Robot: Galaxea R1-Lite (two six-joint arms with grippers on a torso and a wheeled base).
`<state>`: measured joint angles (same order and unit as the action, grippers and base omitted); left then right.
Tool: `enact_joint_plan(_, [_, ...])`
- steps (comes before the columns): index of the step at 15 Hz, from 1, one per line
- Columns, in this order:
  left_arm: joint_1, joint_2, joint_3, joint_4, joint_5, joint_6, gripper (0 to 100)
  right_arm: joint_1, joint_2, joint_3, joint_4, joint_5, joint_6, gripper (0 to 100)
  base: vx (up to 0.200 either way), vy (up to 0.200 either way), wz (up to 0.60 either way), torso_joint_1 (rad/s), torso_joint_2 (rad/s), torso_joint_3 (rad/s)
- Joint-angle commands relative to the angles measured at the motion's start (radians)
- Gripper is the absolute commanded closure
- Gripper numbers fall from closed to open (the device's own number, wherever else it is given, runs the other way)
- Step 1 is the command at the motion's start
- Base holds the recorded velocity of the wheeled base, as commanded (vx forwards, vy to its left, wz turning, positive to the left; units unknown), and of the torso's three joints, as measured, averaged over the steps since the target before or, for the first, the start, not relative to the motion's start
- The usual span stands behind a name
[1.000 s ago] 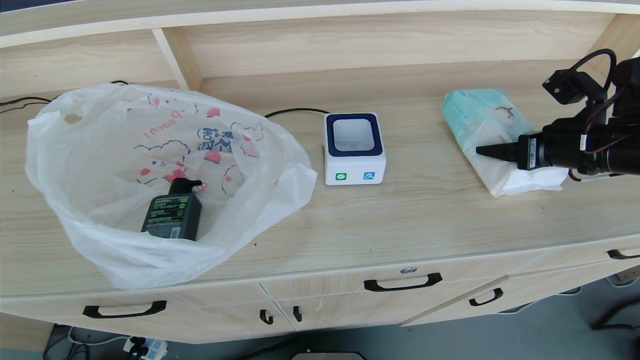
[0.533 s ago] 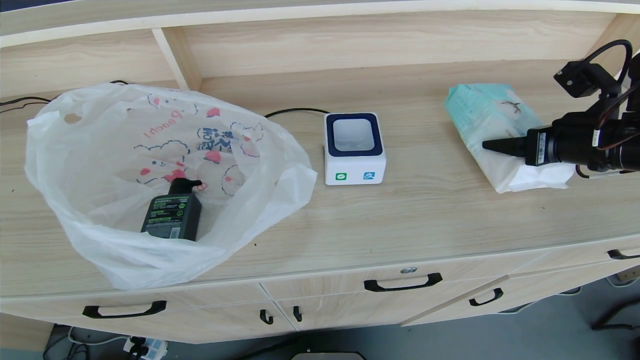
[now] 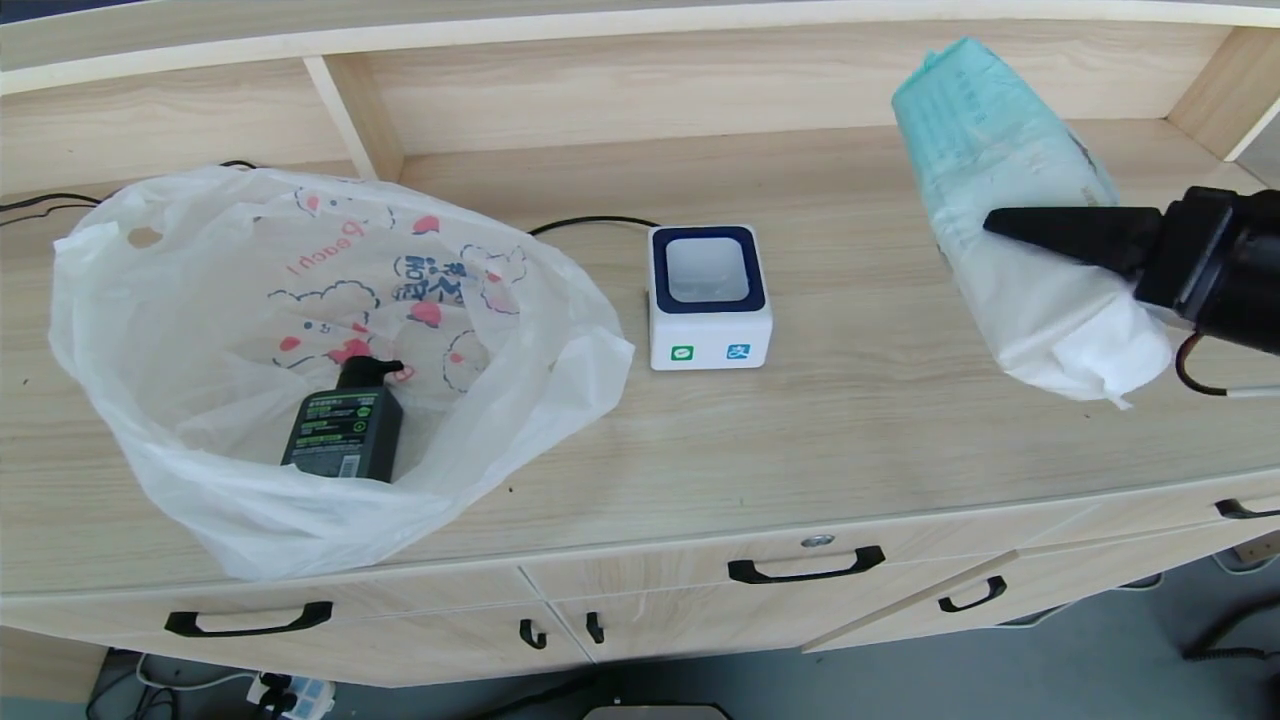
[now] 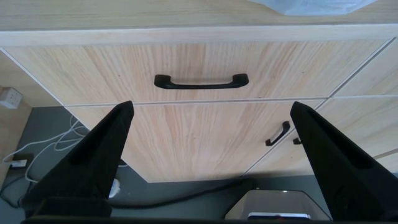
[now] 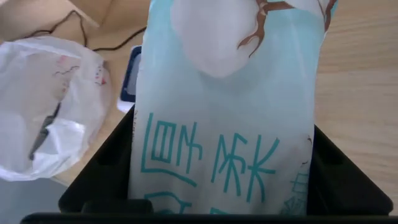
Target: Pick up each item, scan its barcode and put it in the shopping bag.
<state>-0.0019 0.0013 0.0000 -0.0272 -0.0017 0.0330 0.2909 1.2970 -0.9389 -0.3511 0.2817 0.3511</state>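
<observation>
— Where's the tissue pack (image 3: 985, 140)?
— Held up over the right end of the counter (image 3: 850, 430), with the right gripper (image 3: 1003, 226) clamped across its middle.
— Which way does it point?
— Its long axis is tilted. The teal end points up toward the back shelf, and the white end points down toward the front edge.
— And around it?
— The scanner (image 3: 710, 296) stands to its left, well apart. Farther left is the open shopping bag (image 3: 180, 300) with a black bottle (image 3: 345, 425) lying inside. The left gripper (image 4: 208, 168) has its fingers spread and empty, facing a drawer handle (image 4: 201, 81).
</observation>
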Motion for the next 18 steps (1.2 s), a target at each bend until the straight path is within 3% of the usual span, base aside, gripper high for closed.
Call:
enact_joint_plan(1, [0.0,0.0,0.0,0.0,0.0,-0.005,0,0.252,-0.229,0.209,-0.105,0.007,0.281,100,0.0,0.0,0.0,0.0,0.0,0.0])
enact_joint_plan(3, [-0.001,0.0,0.0,0.001,0.0,-0.002,0,0.349,-0.266,0.226,-0.111,0.011,0.444,100,0.0,0.0,0.0,0.0,0.0,0.0])
enact_joint_plan(4, [0.0,0.0,0.0,0.001,-0.001,-0.004,0,0.426,-0.292,0.239,-0.144,0.025,0.615,100,0.0,0.0,0.0,0.0,0.0,0.0])
enact_joint_plan(6, [0.0,0.0,0.0,0.001,0.0,-0.008,0,0.435,-0.283,0.275,-0.232,0.033,0.753,100,0.0,0.0,0.0,0.0,0.0,0.0])
enact_joint_plan(11, [0.0,0.0,0.0,0.0,0.0,-0.007,0,0.433,-0.107,0.296,-0.471,0.037,0.925,100,0.0,0.0,0.0,0.0,0.0,0.0])
enact_joint_plan(18, [0.0,0.0,0.0,0.0,0.0,-0.001,0,0.433,-0.058,0.361,-0.655,0.123,1.212,100,0.0,0.0,0.0,0.0,0.0,0.0])
